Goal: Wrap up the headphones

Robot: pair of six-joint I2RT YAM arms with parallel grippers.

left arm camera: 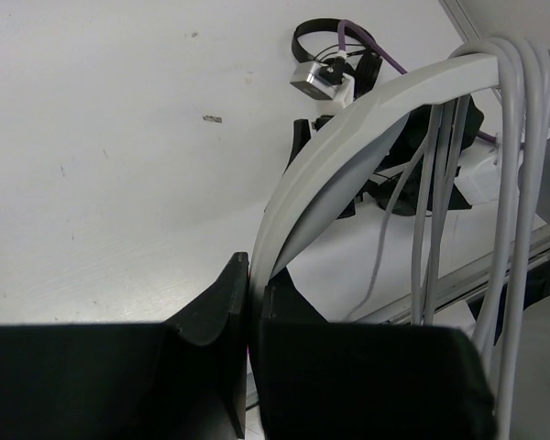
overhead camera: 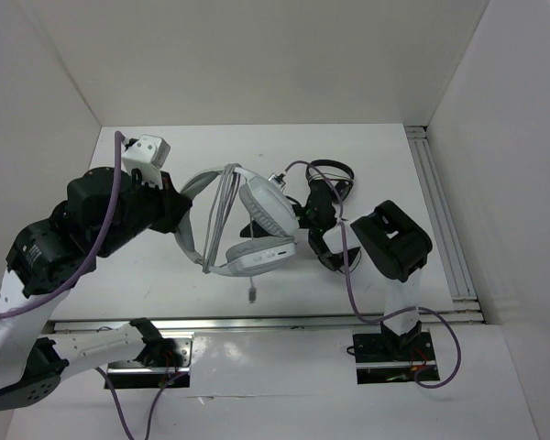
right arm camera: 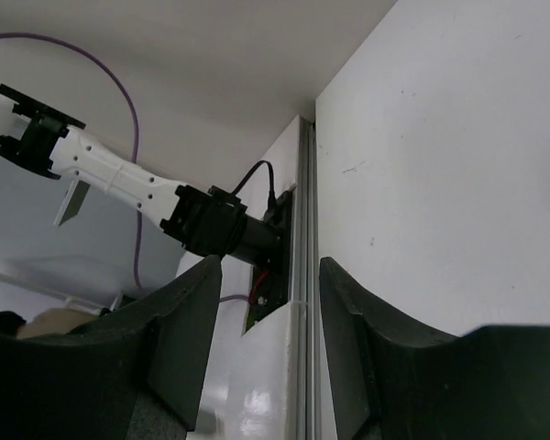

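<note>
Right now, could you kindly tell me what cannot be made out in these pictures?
- Top external: the right gripper's fingers in full, partly hidden behind the grey headphones' earcups; contact unclear.
- Right wrist: the grey headphones, outside the frame; the open fingers frame only the table rail.
- Left wrist: the earcups in full, cut off at the right edge beyond the cable loops.
- Top external: the cable plug, too small to identify.
</note>
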